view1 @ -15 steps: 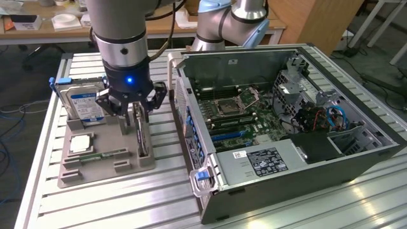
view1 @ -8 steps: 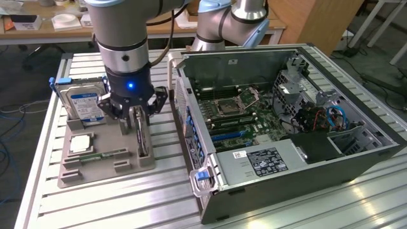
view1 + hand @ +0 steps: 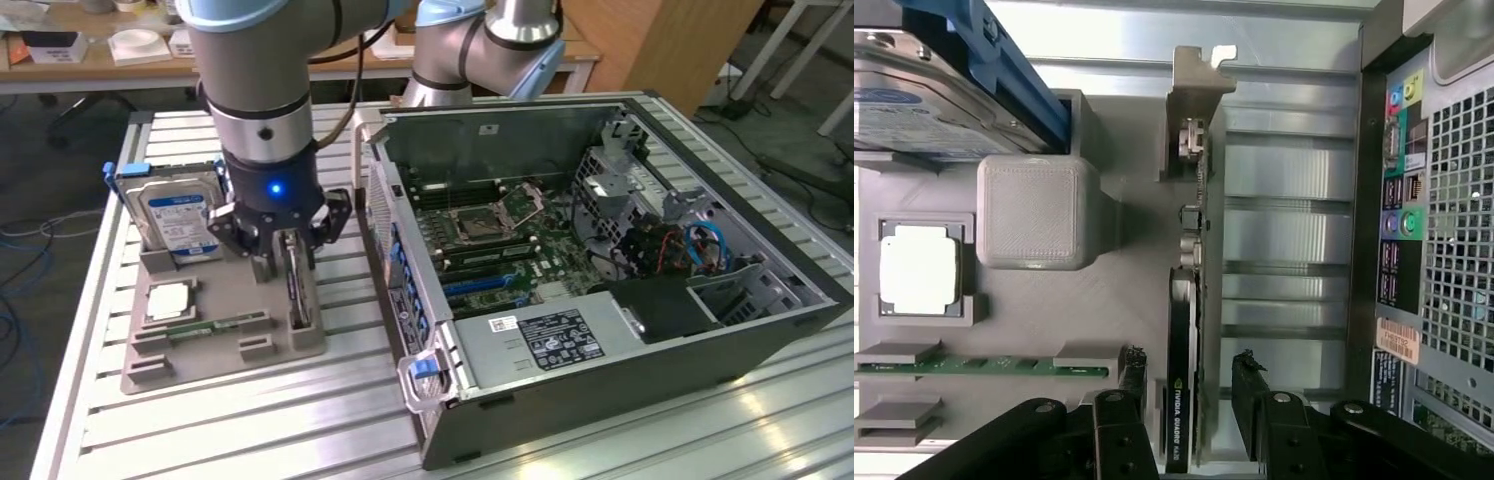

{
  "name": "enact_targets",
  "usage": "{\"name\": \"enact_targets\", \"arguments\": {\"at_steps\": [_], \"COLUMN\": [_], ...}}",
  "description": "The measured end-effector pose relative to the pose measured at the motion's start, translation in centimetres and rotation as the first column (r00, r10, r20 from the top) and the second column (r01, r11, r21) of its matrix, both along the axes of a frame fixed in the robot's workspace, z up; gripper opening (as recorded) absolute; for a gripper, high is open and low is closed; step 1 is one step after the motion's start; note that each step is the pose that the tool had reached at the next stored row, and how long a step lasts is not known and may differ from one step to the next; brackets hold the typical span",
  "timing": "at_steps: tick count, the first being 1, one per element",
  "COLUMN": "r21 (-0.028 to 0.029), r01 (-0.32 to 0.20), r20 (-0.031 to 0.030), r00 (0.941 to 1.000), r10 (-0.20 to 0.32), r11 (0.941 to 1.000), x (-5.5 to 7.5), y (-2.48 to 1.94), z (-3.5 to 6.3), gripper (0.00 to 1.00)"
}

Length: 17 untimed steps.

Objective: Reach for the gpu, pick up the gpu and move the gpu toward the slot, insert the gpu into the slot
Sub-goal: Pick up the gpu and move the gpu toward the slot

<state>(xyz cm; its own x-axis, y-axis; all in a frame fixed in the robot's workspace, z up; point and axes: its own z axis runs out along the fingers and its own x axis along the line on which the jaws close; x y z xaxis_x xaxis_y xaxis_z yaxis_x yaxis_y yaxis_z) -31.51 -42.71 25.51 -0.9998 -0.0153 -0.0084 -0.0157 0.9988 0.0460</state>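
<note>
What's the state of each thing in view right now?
gripper: open, fingers either side of the gpu, not touching it.
gpu: standing on edge in the gray holder, not gripped.
hard drive: upright in the holder.
processor chip: lying flat in its recess.
memory stick: seated in the holder.
computer case: side open, motherboard exposed.

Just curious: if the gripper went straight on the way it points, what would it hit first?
Probably the gpu: it stands on edge between the gripper's open fingers, so its top edge would come first, though depth is unclear.
</note>
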Motion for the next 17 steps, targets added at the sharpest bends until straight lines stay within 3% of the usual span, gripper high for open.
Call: {"name": "enact_targets", "arguments": {"at_steps": [12, 17], "r21": [0.0001, 0.0003], "r01": [0.000, 0.000], "r20": [0.0000, 0.0000], "r00": [1.0000, 1.0000], "r10": [0.000, 0.000], "r11": [1.0000, 1.0000], "x": [0.0, 0.0], "y": [0.00, 0.44], "z": [-1.54, -1.75], "gripper": [0.47, 0.47]}}
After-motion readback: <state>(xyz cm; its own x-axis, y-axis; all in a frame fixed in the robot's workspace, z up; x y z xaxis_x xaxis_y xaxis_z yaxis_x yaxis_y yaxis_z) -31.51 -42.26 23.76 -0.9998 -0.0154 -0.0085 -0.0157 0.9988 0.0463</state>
